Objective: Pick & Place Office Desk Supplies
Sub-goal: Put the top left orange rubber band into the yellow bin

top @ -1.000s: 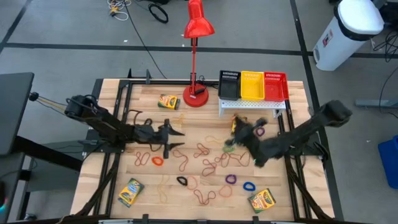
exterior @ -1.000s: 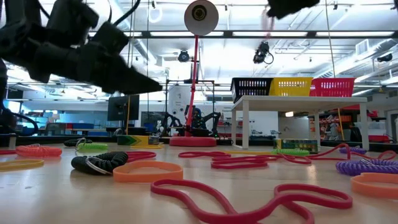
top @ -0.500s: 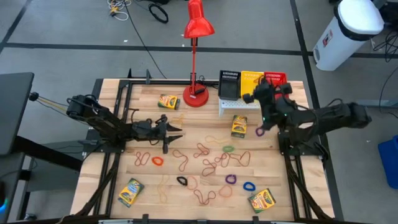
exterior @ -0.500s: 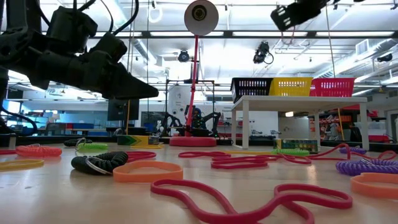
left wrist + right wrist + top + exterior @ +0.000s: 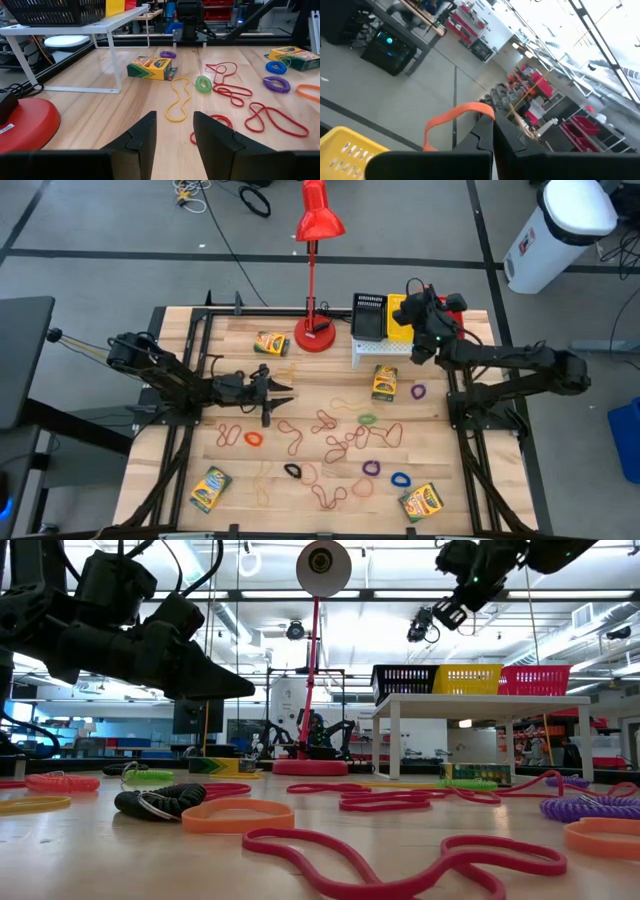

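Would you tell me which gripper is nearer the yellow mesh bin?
The right. The right gripper hangs directly over the yellow mesh bin, pinching an orange rubber band. The left gripper sits mid-table, well away.

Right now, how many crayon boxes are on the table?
4: one beside the lamp base, one below the bin shelf, one at the near-left corner, one at the near-right corner. None seems hidden.

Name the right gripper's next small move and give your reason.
Probably open the fingers to drop the band. The right gripper is shut on an orange rubber band and hangs above the yellow mesh bin, whose rim shows just below it in the right wrist view. Whether it is centred over the bin is hard to tell, so a slight lowering first may be safer.
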You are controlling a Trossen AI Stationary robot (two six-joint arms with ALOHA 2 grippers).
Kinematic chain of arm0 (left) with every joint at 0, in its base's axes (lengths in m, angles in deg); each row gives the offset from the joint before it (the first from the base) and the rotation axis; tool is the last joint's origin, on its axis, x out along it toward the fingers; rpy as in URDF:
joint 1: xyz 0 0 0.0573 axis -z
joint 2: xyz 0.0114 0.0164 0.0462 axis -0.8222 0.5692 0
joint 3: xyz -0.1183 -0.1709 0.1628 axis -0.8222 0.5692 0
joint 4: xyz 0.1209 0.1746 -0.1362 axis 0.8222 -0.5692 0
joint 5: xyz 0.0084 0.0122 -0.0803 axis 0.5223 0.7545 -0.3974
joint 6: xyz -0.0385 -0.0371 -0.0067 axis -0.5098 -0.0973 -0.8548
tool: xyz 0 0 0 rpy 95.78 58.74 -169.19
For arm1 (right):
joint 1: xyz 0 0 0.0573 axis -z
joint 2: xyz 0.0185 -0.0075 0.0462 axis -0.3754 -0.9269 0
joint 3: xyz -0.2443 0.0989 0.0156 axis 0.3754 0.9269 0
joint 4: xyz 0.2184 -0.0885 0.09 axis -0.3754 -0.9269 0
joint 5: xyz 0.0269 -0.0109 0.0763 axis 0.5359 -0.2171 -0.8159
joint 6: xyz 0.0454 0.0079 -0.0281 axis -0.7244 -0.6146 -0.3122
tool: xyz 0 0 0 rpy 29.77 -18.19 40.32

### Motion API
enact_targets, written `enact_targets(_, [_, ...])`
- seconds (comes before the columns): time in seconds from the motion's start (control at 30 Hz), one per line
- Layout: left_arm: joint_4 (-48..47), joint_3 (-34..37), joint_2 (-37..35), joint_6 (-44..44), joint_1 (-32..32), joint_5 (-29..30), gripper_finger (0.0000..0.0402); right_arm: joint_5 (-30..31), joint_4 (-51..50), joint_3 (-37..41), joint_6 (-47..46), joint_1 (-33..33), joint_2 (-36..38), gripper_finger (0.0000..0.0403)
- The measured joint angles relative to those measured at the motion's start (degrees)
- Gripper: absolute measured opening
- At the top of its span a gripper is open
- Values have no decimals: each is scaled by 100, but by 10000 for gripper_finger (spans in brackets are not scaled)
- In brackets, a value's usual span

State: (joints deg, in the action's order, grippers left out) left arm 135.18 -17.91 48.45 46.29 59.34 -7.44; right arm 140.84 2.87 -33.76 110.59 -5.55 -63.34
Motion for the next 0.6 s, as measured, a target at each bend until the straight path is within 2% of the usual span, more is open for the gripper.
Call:
enact_targets(0.2, [-2,0,0,0,0,2,136,-297,-15,0,-66,306,-161,0])
enact_targets(0.3, [-2,0,0,0,0,2,136,-687,-478,-4,-488,542,-182,0])
enact_targets(0.37, [-4,0,0,2,0,2,136,-1209,-1471,-165,-1399,749,-183,0])
enact_targets(0.47, [-7,0,0,2,0,2,136,-2700,-3785,-765,-3535,1260,-211,0])
enact_targets(0.5, [-7,0,0,2,0,2,136,-3113,-4238,-980,-4091,1457,-279,0])
enact_targets(0.53, [-9,0,0,4,2,2,136,-3392,-4542,-1139,-4450,1609,-342,0])
enact_targets(0.6, [-7,0,0,16,2,2,136,-3521,-4921,-1301,-4688,1801,-435,0])
